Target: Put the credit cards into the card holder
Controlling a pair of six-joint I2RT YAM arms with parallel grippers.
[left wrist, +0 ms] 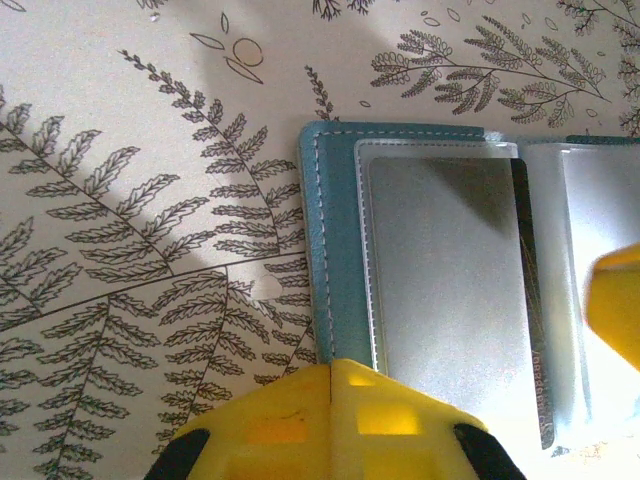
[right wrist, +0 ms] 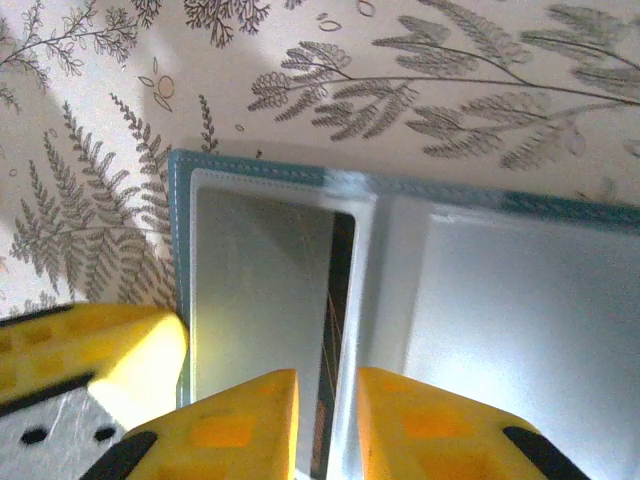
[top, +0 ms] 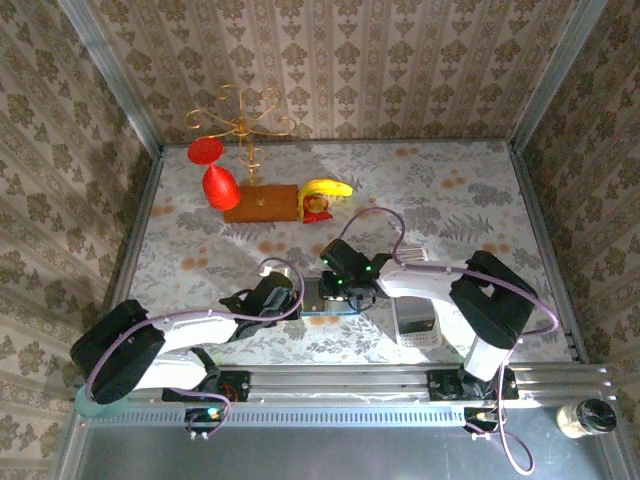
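The teal card holder [top: 328, 308] lies open on the fern-patterned table between my two grippers. Its teal edge [left wrist: 335, 230] frames clear plastic sleeves. A dark credit card [left wrist: 528, 300] lies in the left sleeve, its dark strip [right wrist: 340, 290] showing beside the glare. My left gripper [left wrist: 331, 368] is shut, its tip resting on the holder's teal border [right wrist: 180, 230]. My right gripper [right wrist: 328, 385] hovers over the sleeve with its jaws a little apart, the card's dark strip in the gap between them and neither jaw touching it. Another dark credit card sits in a white tray.
The white tray [top: 415, 312] lies just right of the holder, under my right arm. At the back stand a gold wire stand [top: 243, 125] with a red wine glass, a wooden block [top: 262, 203] and a banana [top: 328, 188]. A jar [top: 585, 417] sits off the table's near right.
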